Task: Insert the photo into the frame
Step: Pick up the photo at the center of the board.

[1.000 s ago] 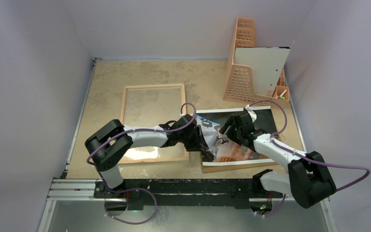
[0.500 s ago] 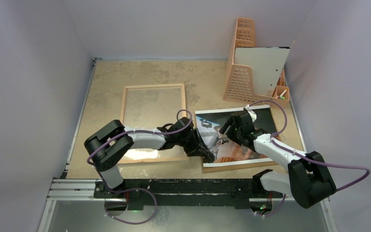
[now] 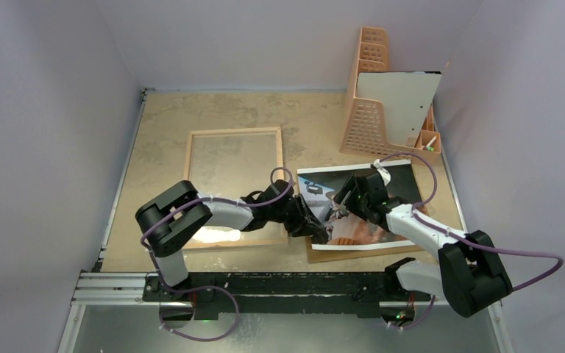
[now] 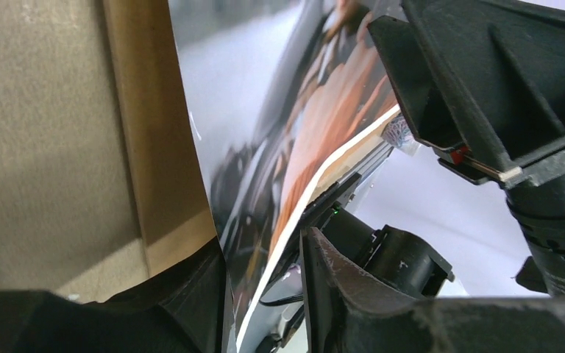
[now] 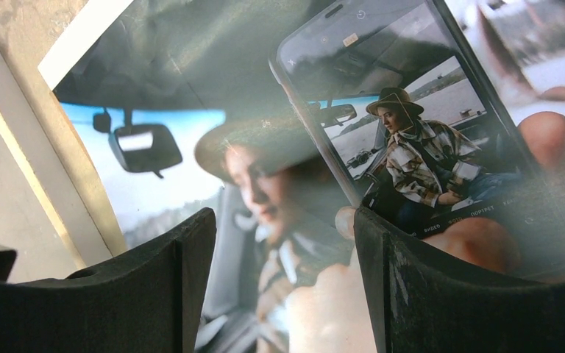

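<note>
left end effector point(image 3: 316, 229) closing around photo point(image 3: 382, 213) near-left edge over the brown board. right end effector point(image 3: 343, 200) fingers apart, hovering over photo. frame point(image 3: 193, 158) lies on desk point(image 3: 316, 118), just left of left end effector.

We see a peach-coloured perforated plastic organiser basket point(image 3: 368, 110) at the far right of the speckled tan tabletop point(image 3: 169, 118), with a white board edged in black point(image 3: 397, 99) leaning against it.
</note>
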Robot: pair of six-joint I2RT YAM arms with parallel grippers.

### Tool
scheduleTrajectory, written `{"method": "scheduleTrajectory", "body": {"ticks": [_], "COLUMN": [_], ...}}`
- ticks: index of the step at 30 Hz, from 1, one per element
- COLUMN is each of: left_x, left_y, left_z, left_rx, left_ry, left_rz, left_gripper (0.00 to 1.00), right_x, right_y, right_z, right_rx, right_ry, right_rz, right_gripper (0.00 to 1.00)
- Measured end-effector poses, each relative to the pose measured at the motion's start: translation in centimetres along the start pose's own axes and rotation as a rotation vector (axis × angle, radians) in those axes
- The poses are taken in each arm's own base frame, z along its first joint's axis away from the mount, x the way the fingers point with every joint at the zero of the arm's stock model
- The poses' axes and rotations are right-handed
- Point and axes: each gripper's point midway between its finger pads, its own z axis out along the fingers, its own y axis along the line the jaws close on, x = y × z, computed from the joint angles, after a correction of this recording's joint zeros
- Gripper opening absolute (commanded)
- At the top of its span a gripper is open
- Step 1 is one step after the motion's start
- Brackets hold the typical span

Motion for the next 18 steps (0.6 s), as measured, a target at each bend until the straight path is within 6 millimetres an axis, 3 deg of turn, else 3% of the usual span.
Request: {"method": "scheduleTrajectory", "body": {"ticks": [8,14,18], "left_x": [0.0,-0.6,-1.8], "left_y": [0.7,1.3,-0.3], "left_z": [0.8,0.3,-0.7], "left_rx": [0.004,-0.04,-0.075], "left_ry": [0.014,-0.011,-0.049], "left_rz": [-0.03,0.018,0.128], "left_gripper": [0.0,0.0,0.0], "right_x": [0.0,0.1,-2.2], "right_y": [0.1,0.0,2.2], "right_z": [-0.1,-0.8,-2.1], "right_rx": [-0.008,-0.009,-0.06], "right_ry": [0.001,0.015,-0.04], "right_rz": [-0.005,-0.037,-0.091], "right_gripper": [0.71,0.74,0.77]}}
